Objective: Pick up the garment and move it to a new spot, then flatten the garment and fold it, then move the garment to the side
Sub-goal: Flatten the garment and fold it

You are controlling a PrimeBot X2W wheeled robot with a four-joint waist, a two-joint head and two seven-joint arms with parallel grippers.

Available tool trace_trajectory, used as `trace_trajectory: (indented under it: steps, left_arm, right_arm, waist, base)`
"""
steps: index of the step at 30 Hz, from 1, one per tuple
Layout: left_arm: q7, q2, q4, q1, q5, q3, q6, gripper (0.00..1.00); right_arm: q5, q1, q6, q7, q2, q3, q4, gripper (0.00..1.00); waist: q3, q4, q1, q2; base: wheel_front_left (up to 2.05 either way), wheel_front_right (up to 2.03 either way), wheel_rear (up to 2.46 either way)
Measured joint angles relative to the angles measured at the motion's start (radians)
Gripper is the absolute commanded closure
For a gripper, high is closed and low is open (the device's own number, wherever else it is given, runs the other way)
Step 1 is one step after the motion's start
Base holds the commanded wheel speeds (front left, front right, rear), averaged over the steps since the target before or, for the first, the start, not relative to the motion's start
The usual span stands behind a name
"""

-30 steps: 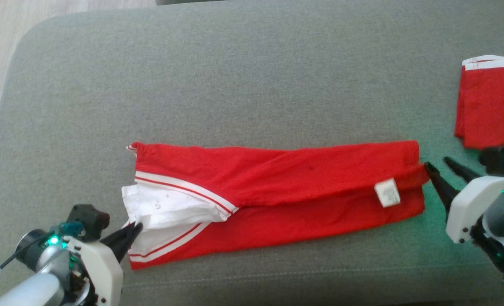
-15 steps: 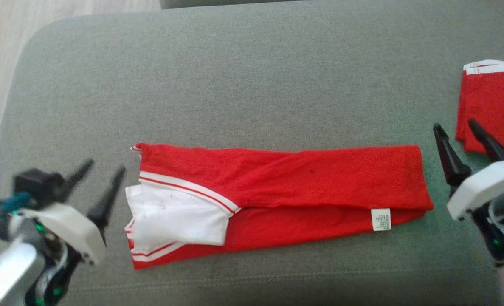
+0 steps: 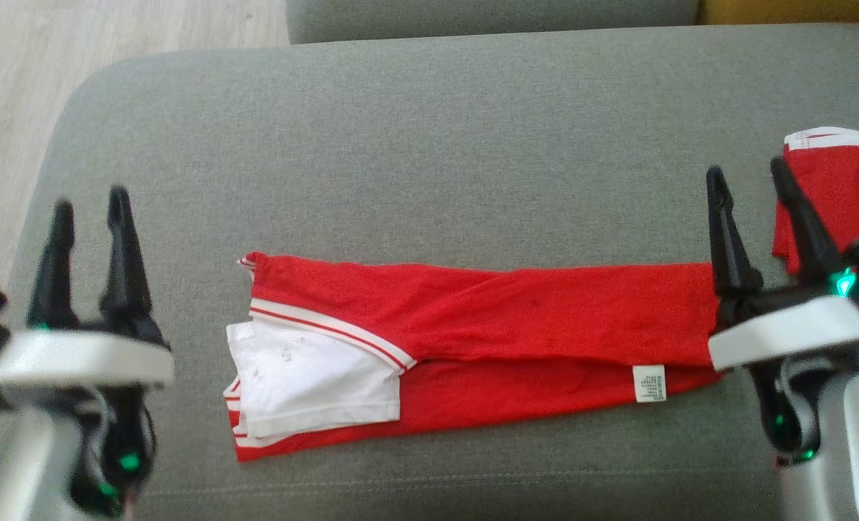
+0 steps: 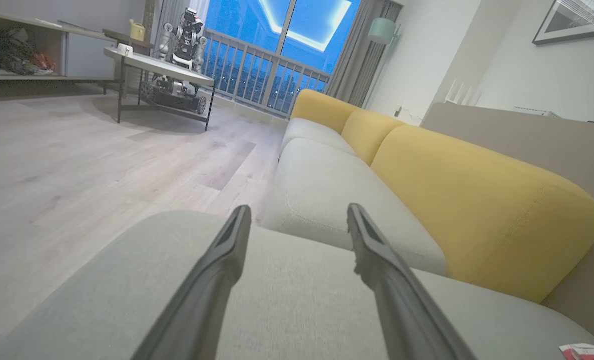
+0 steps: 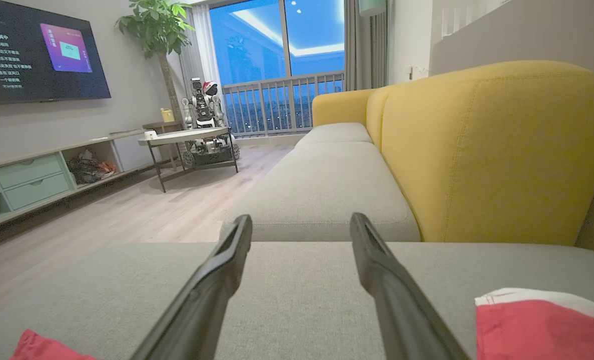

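Head view, change: the red garment with white striped trim (image 3: 530, 318) has just been let go; the left gripper (image 3: 90, 199) and right gripper (image 3: 746, 168) are raised, spread wide and empty.
Head view, place: the garment is laid as a folded strip on the grey fabric sofa cushion (image 3: 400, 145), between the grippers.
Head view, meaning: folding is not yet done; folding the strip shorter and moving it aside remain.
Left wrist view: fingers are parted and nothing is held.
Right wrist view, containers: a pale open shelf unit (image 5: 31, 172), far left of the fingertips, is stocked with clutter; its drawers are shut.

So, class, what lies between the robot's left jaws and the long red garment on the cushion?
Only bare grey cushion; the head view shows that strip between the open left jaws and the white end of the garment.
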Motion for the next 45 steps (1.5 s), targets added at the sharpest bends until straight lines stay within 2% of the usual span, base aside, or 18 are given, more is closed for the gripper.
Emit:
trace_trajectory:
  steps: [5,8,13,16,20,26,31,41,45]
  left_arm:
    - [0.0,-0.155,0.046,0.121,0.122,0.092,-0.077,0.0]
    - [0.0,-0.225,0.088,0.149,0.195,0.147,-0.122,0.0]
    - [0.0,-0.293,0.126,0.155,0.286,0.204,-0.21,0.0]
    - [0.0,-0.313,0.143,0.154,0.323,0.235,-0.246,0.0]
    - [0.0,-0.334,0.157,0.151,0.359,0.269,-0.273,0.0]
    - [0.0,-0.352,0.189,0.137,0.4,0.284,-0.304,0.0]
    - [0.0,-0.358,0.208,0.126,0.416,0.284,-0.313,0.0]
    - [0.0,-0.364,0.216,0.094,0.425,0.292,-0.322,0.0]
    - [0.0,-0.365,0.22,0.093,0.433,0.304,-0.323,0.0]
  right_arm:
    - [0.011,0.063,0.0,-0.063,0.008,0.005,0.05,0.0]
    - [0.037,0.078,0.0,-0.096,0.009,0.019,0.09,0.0]
    - [0.044,0.078,0.0,-0.12,0.01,0.035,0.126,0.0]
    - [0.044,0.078,0.0,-0.128,0.01,0.036,0.14,0.0]
    - [0.045,0.078,0.0,-0.128,0.011,0.023,0.173,0.0]
    - [0.078,0.077,0.0,-0.105,0.012,-0.046,0.304,0.0]
    - [0.157,0.067,0.0,-0.085,0.012,-0.064,0.447,0.0]
    - [0.163,-0.072,0.0,-0.081,0.012,-0.063,0.684,0.0]
    - [0.199,-0.091,0.0,-0.065,0.008,-0.015,0.733,0.0]
  waist:
    - [-0.005,-0.006,0.0,0.0]
    - [-0.008,-0.01,0.0,0.0]
    - [-0.006,-0.014,0.0,0.0]
    - [-0.001,-0.014,0.0,0.0]
    - [0.006,-0.015,0.0,0.0]
    - [0.021,-0.013,0.0001,0.0]
    - [0.04,-0.009,0.0,0.0]
    - [0.069,-0.006,0.0002,0.0]
    - [0.066,-0.005,0.0001,0.0]
  base:
    - [0.0,0.0,0.0]
    - [0.0,0.0,0.0]
    - [0.0,0.0,0.0]
    - [0.0,0.0,0.0]
    - [0.0,0.0,0.0]
    - [0.0,0.0,0.0]
    - [0.0,0.0,0.0]
    - [0.0,0.0,0.0]
    - [0.0,0.0,0.0]
